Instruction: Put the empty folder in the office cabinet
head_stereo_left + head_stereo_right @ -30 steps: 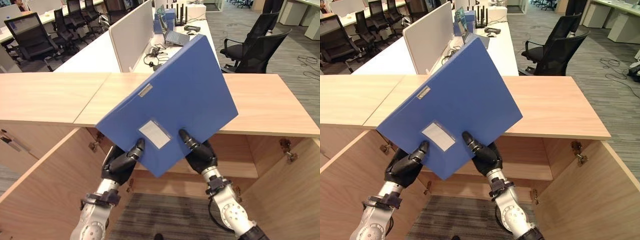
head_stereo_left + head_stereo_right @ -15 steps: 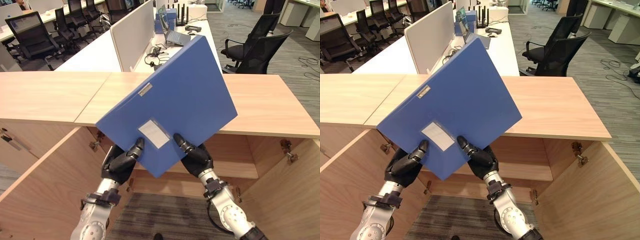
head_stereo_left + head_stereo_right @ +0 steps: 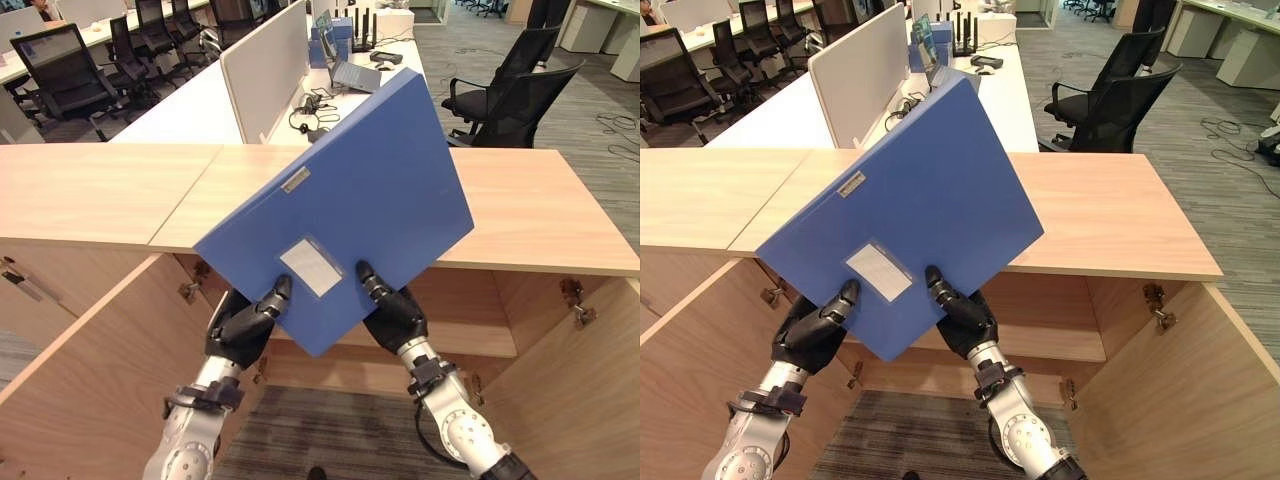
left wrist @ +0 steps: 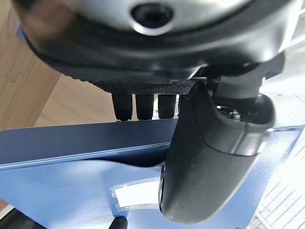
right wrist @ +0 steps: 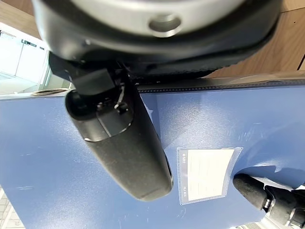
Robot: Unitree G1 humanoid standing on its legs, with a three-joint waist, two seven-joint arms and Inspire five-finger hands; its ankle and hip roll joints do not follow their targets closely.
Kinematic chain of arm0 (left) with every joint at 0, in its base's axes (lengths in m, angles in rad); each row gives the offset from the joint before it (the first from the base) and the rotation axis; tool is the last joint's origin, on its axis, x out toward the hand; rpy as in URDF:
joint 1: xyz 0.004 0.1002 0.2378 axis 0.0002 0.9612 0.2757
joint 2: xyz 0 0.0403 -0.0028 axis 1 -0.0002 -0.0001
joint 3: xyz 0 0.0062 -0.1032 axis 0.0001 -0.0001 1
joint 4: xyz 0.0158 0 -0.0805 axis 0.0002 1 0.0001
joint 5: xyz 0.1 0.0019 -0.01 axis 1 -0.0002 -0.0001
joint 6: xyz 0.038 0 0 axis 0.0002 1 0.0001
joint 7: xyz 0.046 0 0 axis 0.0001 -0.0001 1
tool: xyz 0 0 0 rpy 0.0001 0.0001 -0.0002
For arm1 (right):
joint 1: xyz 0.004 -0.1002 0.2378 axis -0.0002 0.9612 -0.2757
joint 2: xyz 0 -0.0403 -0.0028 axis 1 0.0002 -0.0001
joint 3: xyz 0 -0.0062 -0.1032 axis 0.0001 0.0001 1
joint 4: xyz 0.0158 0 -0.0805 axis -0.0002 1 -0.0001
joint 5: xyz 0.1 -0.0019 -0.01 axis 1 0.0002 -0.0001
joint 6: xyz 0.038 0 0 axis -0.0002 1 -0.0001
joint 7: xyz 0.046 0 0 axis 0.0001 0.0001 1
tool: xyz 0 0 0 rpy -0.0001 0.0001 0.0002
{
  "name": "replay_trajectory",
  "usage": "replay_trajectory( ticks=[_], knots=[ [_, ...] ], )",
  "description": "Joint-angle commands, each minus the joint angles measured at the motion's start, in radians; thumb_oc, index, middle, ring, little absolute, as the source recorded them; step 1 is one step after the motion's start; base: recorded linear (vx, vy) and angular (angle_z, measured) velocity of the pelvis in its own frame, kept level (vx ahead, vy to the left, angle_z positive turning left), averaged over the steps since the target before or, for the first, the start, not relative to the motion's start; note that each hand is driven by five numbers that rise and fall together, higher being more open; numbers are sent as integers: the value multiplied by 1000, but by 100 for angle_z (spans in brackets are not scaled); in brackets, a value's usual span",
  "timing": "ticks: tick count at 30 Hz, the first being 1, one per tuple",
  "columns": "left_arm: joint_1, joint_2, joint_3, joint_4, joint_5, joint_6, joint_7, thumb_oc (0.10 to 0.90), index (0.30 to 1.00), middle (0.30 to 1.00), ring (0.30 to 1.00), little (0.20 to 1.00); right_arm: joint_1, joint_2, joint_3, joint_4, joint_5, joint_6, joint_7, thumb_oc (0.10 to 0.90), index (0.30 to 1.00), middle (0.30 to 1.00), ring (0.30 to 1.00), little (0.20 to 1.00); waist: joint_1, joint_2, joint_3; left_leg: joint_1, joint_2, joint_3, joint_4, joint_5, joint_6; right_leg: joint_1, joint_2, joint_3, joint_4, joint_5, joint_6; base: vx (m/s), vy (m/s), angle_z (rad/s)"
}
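My left hand & right hand pinch the blue folder, tilted above the open cabinet, w/ fingers prob. curled behind, so it could twist, slip or clip the top.

Blue folder with a white label pocket; dark hands, left and right; light wood-grain cabinet; black office chair; grey striped carpet.
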Motion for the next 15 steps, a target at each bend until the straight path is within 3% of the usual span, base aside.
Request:
replay_trajectory(
  ticks=[1, 4, 5, 7, 12, 15],
  knots=[
    [-139, 13, 27, -72, 17, -97, -28, 400, 300, 300, 300, 300, -94, 72, -6, -142, 16, -58, 98, 400, 300, 300, 300, 300, -18, -16, -28, 58, 40, -3, -2, -118, -38, 22, -63, -40, 7, -68, 50, 0, 0, 0],
    [-129, 16, 37, -68, 22, -99, -30, 400, 300, 300, 300, 300, -92, 57, -16, -149, 8, -60, 101, 400, 300, 300, 300, 300, -17, -16, -26, 57, 40, -4, -2, -117, -38, 22, -63, -41, 7, -67, 49, 0, 0, 0],
    [-121, 22, 49, -63, 38, -106, -29, 455, 382, 382, 382, 382, -95, 36, -26, -160, -19, -57, 103, 400, 300, 300, 300, 300, -15, -17, -26, 55, 40, -5, -2, -116, -38, 21, -63, -42, 7, -67, 50, -12, 12, 3],
    [-105, 27, 73, -46, 51, -112, -24, 800, 900, 900, 900, 900, -98, 1, -50, -187, -55, -55, 107, 400, 300, 300, 300, 300, -14, -18, -26, 54, 39, -7, -2, -115, -38, 22, -63, -45, 7, -67, 50, -5, 13, 4],
    [-60, 15, 134, 28, 74, -121, -18, 800, 900, 900, 900, 900, -84, -55, -110, -238, -94, -49, 123, 400, 300, 300, 300, 300, -11, -20, -24, 52, 38, -10, -2, -113, -38, 20, -62, -49, 7, -65, 51, 0, 0, 0],
    [-23, -3, 207, 146, 126, -144, 14, 800, 900, 900, 900, 900, -66, -123, -167, -278, -184, -32, 128, 400, 300, 300, 300, 300, -6, -23, -25, 47, 37, -13, -2, -110, -37, 17, -62, -54, 7, -65, 51, 0, 0, 0]
  ],
)
